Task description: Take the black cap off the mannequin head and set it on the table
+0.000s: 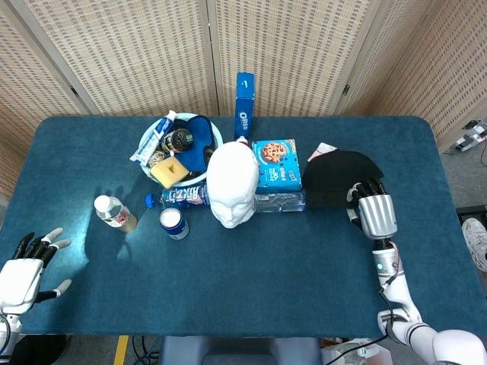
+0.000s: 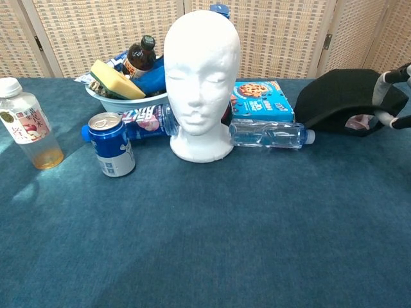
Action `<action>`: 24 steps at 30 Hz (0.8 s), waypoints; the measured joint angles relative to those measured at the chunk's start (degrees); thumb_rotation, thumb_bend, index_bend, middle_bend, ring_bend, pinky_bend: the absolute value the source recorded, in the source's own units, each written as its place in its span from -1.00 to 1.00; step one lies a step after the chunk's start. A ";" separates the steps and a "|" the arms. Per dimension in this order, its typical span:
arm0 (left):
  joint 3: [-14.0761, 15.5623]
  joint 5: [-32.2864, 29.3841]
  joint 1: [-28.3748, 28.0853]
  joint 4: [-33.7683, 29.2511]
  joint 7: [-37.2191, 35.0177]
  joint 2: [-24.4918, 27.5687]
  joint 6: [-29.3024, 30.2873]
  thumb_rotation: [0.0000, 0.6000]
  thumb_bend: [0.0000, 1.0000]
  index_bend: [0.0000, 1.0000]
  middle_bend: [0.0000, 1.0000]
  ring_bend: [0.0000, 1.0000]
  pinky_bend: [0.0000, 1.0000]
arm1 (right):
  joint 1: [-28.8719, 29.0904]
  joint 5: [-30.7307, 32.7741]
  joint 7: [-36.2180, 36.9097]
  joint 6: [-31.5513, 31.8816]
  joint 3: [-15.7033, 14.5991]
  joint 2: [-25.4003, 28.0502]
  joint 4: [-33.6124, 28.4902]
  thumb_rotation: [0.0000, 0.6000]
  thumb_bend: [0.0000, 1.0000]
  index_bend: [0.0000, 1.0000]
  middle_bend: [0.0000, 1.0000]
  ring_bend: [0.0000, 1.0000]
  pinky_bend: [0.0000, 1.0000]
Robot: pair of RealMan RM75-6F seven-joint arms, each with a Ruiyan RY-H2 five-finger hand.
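Note:
The white mannequin head (image 1: 232, 182) (image 2: 201, 83) stands bare at the table's middle. The black cap (image 1: 338, 173) (image 2: 343, 96) lies on the blue table (image 1: 266, 266) to its right, next to the cookie box. My right hand (image 1: 374, 214) is at the cap's near right edge, with its fingers (image 2: 384, 83) still around the rim. My left hand (image 1: 24, 275) hovers at the table's front left corner, its fingers apart and holding nothing.
A light blue bowl (image 2: 128, 101) of groceries stands behind the head on the left. Around the head are a blue cookie box (image 1: 276, 163), an upright Oreo box (image 1: 244, 106), a lying water bottle (image 2: 266, 135), a blue can (image 2: 110, 144) and a tea bottle (image 2: 26, 131).

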 measured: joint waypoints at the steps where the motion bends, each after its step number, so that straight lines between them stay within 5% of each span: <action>1: 0.00 0.01 0.03 -0.04 0.03 0.02 0.08 1.00 -0.66 -0.50 -0.77 -0.73 -0.96 | -0.06 0.23 -0.43 -0.86 -0.01 0.30 -0.92 1.00 -0.41 0.21 -0.31 -0.62 -0.65; 10: 0.11 -0.16 0.44 -0.49 0.23 0.53 0.59 1.00 -0.66 -0.50 -0.77 -0.73 -0.96 | -0.90 2.32 -5.99 -7.32 -0.25 4.45 -12.24 1.00 -0.98 -0.16 -0.52 -0.83 -0.79; 19: 0.15 -0.09 0.70 -0.73 0.29 0.79 1.04 1.00 -0.66 -0.50 -0.77 -0.73 -0.96 | -2.17 4.66 -12.15 -11.32 -0.50 11.13 -25.63 1.00 -1.00 -0.69 -0.73 -0.98 -0.94; 24: 0.08 0.02 0.78 -0.78 0.23 0.84 1.34 1.00 -0.66 -0.50 -0.77 -0.73 -0.96 | -3.70 3.51 -13.47 -9.42 -1.02 15.83 -32.54 1.00 -1.00 -0.72 -0.72 -0.99 -0.95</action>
